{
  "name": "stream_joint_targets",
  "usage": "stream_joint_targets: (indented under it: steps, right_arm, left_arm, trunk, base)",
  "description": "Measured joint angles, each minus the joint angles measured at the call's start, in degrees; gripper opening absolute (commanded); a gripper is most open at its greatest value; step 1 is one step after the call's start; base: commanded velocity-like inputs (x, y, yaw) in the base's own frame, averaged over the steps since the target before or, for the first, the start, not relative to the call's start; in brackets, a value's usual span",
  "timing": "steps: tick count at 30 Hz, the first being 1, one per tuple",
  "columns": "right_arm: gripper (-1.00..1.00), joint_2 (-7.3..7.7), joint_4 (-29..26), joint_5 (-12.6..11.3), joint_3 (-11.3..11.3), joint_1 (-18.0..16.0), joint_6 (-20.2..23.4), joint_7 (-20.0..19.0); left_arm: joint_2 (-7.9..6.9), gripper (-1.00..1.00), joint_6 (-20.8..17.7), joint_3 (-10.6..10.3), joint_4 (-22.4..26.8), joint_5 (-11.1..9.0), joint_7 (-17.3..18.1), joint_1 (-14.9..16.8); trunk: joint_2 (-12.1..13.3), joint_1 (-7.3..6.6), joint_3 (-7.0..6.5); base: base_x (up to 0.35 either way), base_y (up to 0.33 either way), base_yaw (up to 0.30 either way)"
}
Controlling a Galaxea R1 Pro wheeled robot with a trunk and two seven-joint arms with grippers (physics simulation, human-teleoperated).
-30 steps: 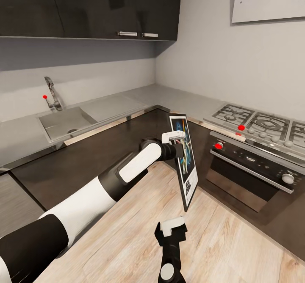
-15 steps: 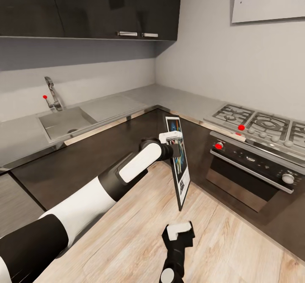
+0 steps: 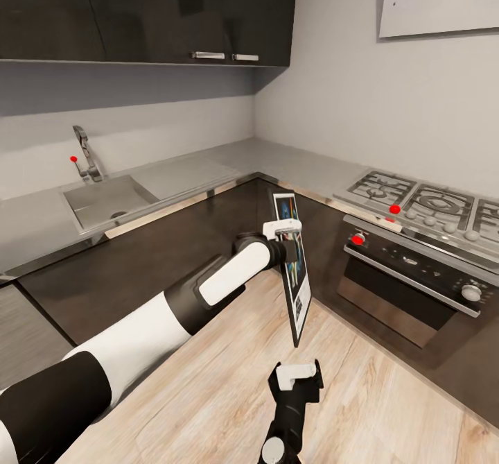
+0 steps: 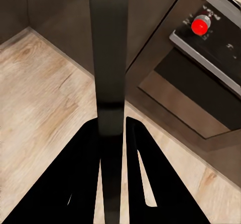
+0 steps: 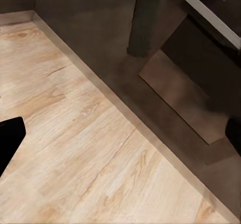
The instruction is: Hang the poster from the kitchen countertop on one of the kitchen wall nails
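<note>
Left pincer (image 3: pixel 285 228) clamped on poster (image 3: pixel 296 277) side edge: rigid, thin, probably light panel reaching above and below, liable to swing.

Even, soft, bright simulated light with no clear source. The wall cabinets (image 3: pixel 145 10) show faint glossy reflections and shade the wall beneath. Edges look slightly soft and blurred; the wrist views look dimmer and grainier.
</note>
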State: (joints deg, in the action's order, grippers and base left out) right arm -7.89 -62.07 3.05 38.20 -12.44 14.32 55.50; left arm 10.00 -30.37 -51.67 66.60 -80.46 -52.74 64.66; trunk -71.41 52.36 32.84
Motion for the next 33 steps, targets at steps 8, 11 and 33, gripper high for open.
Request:
stream_joint_targets:
  steps: [8,11,33]
  right_arm:
    - [1.00,-0.02,-2.83,-0.01,0.14,-0.05,0.37,0.10]
    - [1.00,-0.02,-3.58,-0.01,0.14,-0.07,0.54,0.10]
    - [1.00,-0.02,-8.20,-0.01,0.15,-0.12,0.84,0.10]
  left_arm:
    - [0.00,-1.00,0.23,-1.32,-0.04,-0.09,0.05,-0.07]
    - [0.00,-1.00,2.18,-3.80,-0.03,-0.10,0.02,-0.38]
    - [0.00,-1.00,8.83,-9.06,-0.12,-0.19,-0.03,-0.66]
  trunk:
    - [0.00,0.00,0.00]
    - [0.00,0.00,0.00]
    - [0.00,0.00,0.00]
  base:
    - [0.000,0.000,0.000]
    - [0.000,0.000,0.000]
    - [0.000,0.000,0.000]
